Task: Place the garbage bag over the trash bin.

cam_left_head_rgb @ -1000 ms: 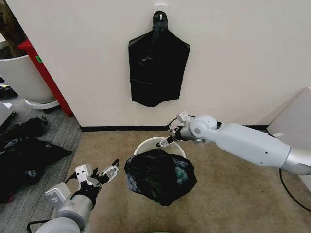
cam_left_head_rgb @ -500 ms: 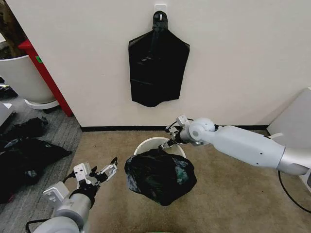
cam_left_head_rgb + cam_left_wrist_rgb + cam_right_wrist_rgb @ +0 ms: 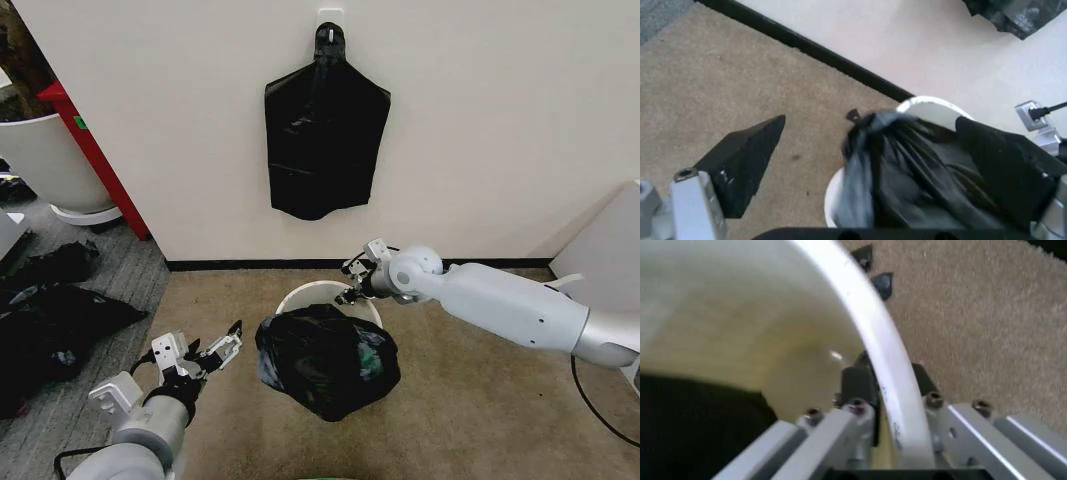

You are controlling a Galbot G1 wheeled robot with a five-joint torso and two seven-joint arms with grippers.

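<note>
The cream-white trash bin stands on the beige carpet near the wall. The glossy black garbage bag lies crumpled over the bin's near side and hangs down its front, leaving the far rim bare. My right gripper is at that far rim; in the right wrist view the right gripper is shut on the rim of the trash bin, one finger inside and one outside. My left gripper hovers open to the left of the bin. In the left wrist view the garbage bag lies beyond its spread fingers.
A flat black sheaf of bags hangs on the wall behind the bin. A big white tub and a red board stand at the back left, with dull black plastic heaps on the floor there. A white panel stands at the right.
The left arm has risen slightly and drawn back a little, gripper still open. The right gripper stays at the far rim; the bag has shifted a touch leftward.
</note>
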